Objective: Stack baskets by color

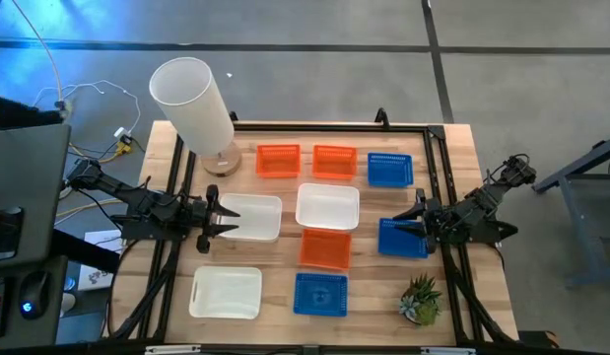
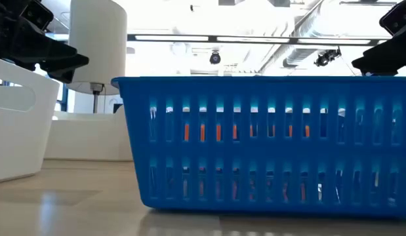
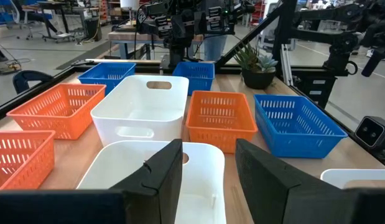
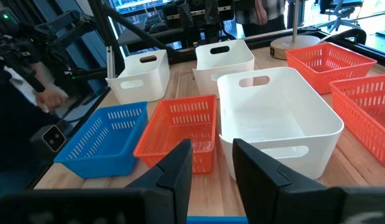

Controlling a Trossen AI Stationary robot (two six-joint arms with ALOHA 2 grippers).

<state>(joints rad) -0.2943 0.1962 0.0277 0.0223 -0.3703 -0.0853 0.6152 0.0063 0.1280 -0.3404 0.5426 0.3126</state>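
Nine shallow baskets lie unstacked: we see three smooth white baskets (image 1: 249,218) from nine o'clock to centre, three mesh orange baskets (image 1: 278,160) mid-table, and three mesh blue baskets (image 1: 390,170) toward three o'clock. The left gripper (image 1: 224,219) and right gripper (image 1: 408,226) gape, empty.

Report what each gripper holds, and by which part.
Nothing is held. The left gripper hovers open over a white basket; the right gripper over a blue basket.

Nine baskets (image 1: 327,206), orange, blue, white, unstacked

orange baskets (image 1: 278,160), blue baskets (image 1: 389,170) (mesh-walled), white baskets (image 1: 327,207) — plain
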